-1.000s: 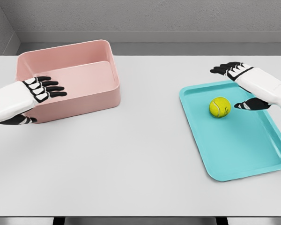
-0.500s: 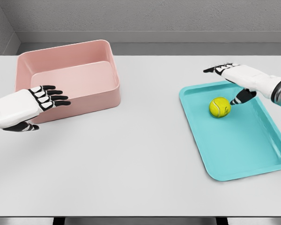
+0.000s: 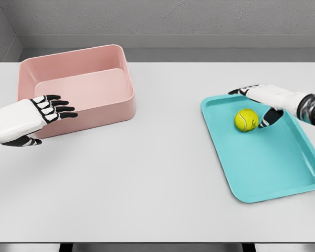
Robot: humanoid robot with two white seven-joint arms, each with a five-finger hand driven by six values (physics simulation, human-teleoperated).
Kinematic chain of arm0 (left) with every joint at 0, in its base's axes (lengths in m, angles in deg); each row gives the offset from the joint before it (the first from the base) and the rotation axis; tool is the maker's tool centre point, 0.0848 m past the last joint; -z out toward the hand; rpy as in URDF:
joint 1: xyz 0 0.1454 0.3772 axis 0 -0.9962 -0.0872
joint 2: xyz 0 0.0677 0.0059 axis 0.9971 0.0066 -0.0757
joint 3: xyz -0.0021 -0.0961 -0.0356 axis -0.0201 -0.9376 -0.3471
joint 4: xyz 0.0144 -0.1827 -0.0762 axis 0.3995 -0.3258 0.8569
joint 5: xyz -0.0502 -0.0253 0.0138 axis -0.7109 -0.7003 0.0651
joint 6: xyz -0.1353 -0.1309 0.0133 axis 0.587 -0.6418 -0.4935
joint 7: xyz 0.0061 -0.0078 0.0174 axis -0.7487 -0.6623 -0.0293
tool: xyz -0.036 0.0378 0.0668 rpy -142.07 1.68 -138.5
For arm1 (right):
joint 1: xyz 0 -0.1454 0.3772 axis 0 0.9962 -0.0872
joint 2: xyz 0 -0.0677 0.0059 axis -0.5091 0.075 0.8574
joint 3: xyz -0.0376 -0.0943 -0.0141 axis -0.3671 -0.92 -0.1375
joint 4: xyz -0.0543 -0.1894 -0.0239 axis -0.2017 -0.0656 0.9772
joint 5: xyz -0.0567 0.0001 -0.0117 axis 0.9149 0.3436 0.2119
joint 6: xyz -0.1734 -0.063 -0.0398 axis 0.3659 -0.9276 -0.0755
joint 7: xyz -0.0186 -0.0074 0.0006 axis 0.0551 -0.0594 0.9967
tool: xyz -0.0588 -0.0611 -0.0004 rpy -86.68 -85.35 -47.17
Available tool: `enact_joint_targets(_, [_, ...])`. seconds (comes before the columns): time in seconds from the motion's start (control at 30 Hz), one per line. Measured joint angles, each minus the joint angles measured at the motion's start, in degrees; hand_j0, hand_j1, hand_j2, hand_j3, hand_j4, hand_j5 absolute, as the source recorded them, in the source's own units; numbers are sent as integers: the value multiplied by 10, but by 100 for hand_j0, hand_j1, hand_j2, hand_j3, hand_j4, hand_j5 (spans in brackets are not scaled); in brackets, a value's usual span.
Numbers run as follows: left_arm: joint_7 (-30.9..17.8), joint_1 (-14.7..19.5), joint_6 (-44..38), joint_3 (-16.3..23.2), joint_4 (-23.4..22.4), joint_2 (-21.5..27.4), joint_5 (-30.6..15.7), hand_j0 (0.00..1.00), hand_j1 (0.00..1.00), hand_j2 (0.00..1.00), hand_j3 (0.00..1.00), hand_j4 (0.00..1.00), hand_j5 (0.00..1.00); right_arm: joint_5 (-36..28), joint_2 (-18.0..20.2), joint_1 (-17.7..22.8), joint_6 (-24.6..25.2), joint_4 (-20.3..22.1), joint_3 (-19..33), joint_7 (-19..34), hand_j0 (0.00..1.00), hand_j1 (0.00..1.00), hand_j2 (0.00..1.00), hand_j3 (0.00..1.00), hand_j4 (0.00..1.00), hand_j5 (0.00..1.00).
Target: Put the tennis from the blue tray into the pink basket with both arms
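Yellow tennis ball (image 3: 246, 119) sits in the blue tray (image 3: 268, 173) at 3 o'clock on the white table (image 3: 163, 173). Right hand (image 3: 265, 102) arches over it from 1 o'clock, fingers apart, thumb just beside it, possibly touching. Left hand (image 3: 39, 113) hovers spread and empty at the pink basket (image 3: 76, 84) front wall, 9 o'clock.

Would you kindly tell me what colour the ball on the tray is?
The tennis ball is yellow-green, seen clearly in the head view on the blue tray.
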Motion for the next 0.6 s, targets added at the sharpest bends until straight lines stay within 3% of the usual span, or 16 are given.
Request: enact_joint_targets(0.6, [-1, 0, 0, 0, 0, 0, 0, 100, 100, 100, 100, 100, 100, 0, -11, -24, 32, -35, -66, 1, 100, 100, 100, 100, 100, 100])
